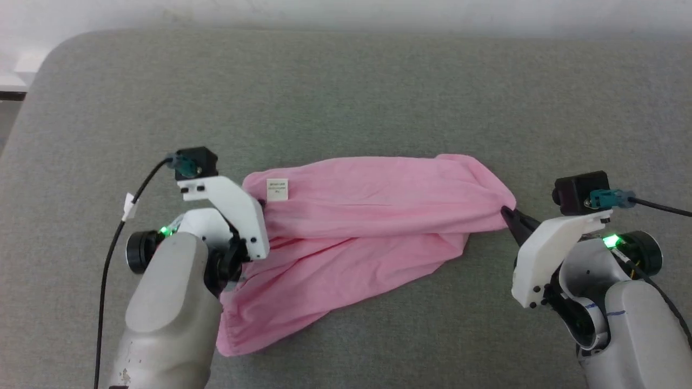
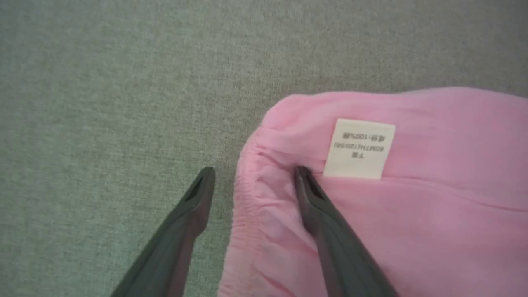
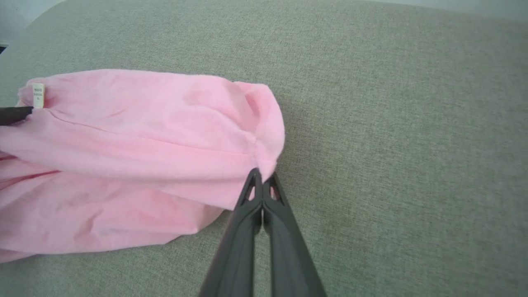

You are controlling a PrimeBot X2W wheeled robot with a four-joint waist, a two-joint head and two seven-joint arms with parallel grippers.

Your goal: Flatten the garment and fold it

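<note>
**Pink garment spread between both arms, right end pinched**

The garment (image 1: 367, 216) lies across the middle of the grey surface (image 1: 346, 97), running left to right in my head view. It is not flat: an upper band stretches the full width, and a looser, creased flap hangs from under it toward the lower left. The gathered waistband sits at the left end, and the small white label (image 1: 277, 189) lies on the cloth near the upper left corner.

On the left wrist camera the garment (image 2: 433, 227) takes up the right half, with the label (image 2: 359, 149) face up and its print upside down to me. The left jaws stand wide open and straddle the gathered edge. One of the fingers (image 2: 181, 239) is over bare grey surface (image 2: 103, 103), and the other is over the pink cloth with its tip just beside the label's lower corner. Nothing is gripped there.

The right jaws are pressed together at the garment's right end. On the right wrist camera the fingers (image 3: 247, 231) meet at their tips on the folded edge of the garment (image 3: 123, 136), and a bit of pink cloth is caught between them. At that view's far left, a dark fingertip of the other arm (image 3: 14, 114) lies beside the label (image 3: 37, 95).
</note>
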